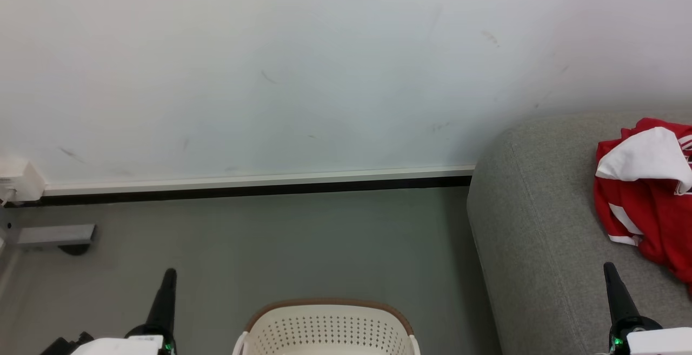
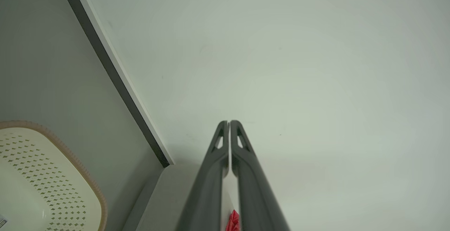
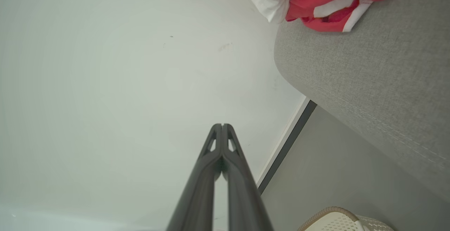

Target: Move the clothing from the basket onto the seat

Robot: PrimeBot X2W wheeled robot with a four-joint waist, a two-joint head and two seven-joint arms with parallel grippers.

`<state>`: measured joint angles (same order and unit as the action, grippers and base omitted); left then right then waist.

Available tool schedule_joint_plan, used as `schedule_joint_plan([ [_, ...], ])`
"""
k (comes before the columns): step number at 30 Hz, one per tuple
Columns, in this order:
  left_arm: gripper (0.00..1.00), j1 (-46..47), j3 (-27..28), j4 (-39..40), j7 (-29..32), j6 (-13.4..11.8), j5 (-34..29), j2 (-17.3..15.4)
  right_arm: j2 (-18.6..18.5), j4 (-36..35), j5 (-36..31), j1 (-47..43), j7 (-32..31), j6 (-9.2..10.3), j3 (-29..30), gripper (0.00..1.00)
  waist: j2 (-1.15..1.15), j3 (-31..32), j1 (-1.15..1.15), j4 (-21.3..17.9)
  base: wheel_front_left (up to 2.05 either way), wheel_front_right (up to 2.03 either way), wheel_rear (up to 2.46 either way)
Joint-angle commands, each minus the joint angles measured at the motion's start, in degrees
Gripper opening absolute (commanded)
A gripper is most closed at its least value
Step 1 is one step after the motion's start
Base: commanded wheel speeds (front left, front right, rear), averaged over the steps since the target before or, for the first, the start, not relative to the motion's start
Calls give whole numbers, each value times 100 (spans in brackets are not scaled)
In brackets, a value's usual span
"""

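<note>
Head view, clock positions.

At 6 o'clock: basket (image 1: 324, 333), cream with a brown rim, on the grey floor (image 1: 303, 247), cut off by the frame edge so its bottom is out of view.

At 4 o'clock: grey sofa (image 1: 540, 225), near the basket but not touching it.

At 3 o'clock: clothing (image 1: 657, 225), red with white panels, crumpled on the sofa and running off frame.

At 7 o'clock: left gripper (image 1: 169, 274) above the floor, jaws clenched, holding nothing.

At 5 o'clock: right gripper (image 1: 608, 266) above the sofa, near the clothing but apart from it, jaws clenched, holding nothing.

At 12 o'clock: white wall (image 1: 324, 74).
</note>
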<state>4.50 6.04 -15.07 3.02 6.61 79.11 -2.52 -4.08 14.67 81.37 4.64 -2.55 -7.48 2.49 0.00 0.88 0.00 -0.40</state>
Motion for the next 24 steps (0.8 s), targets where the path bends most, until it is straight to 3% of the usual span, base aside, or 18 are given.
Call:
schedule_joint_plan([
  [1, 0, 101, 25, 39, 51, 47, 138, -48, -16, -54, 131, 123, -44, -2, 70, 0, 0, -6, 0, 2, 0, 0, 0],
  [24, 0, 176, 52, 95, 298, 94, 1074, -53, 74, -78, 896, 158, -308, -2, 311, 0, 0, -78, 0, 29, 0, 0, 0],
])
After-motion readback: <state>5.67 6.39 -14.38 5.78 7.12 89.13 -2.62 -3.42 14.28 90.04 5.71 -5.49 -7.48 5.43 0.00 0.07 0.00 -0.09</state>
